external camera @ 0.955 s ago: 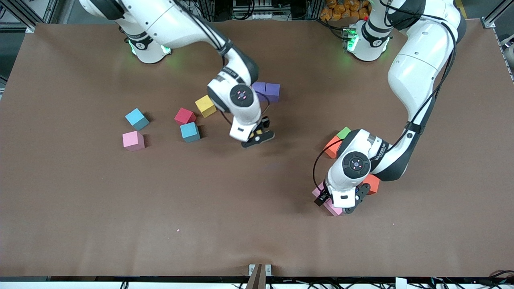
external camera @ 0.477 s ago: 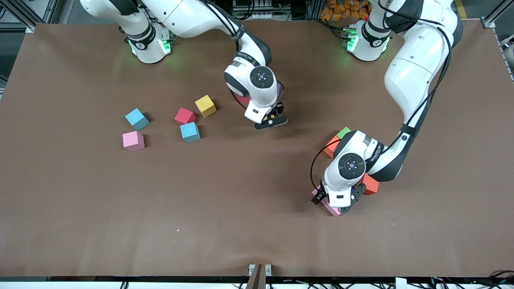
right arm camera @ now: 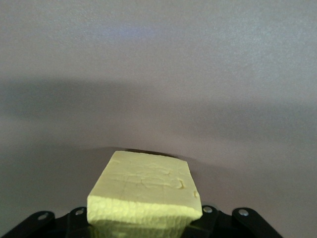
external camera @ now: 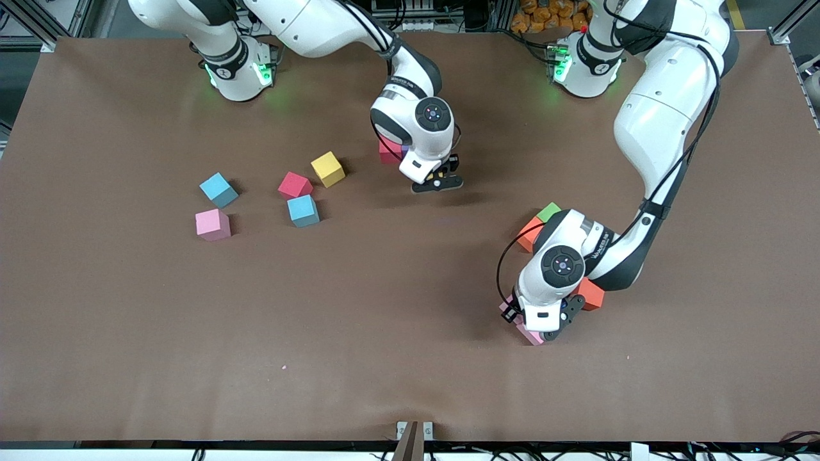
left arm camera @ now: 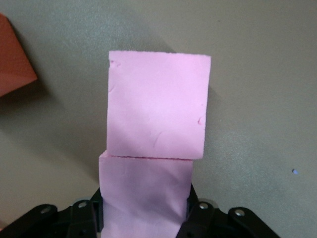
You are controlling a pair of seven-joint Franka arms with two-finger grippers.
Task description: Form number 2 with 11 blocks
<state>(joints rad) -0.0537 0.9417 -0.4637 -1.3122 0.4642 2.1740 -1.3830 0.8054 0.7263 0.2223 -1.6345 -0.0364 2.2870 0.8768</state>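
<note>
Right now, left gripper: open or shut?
Shut on a pink cube: left gripper has its fingers against both cube sides.

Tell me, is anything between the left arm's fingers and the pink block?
Nothing visible. The pink block sits between the fingers of the left gripper, which touch its sides. A second pink block rests against it.

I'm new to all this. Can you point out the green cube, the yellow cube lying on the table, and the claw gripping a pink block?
green cube (external camera: pixel 548 211), front view, top face
yellow cube (external camera: pixel 327 168), front view, top face
left gripper (external camera: pixel 526 325), front view, between its fingertips
</note>
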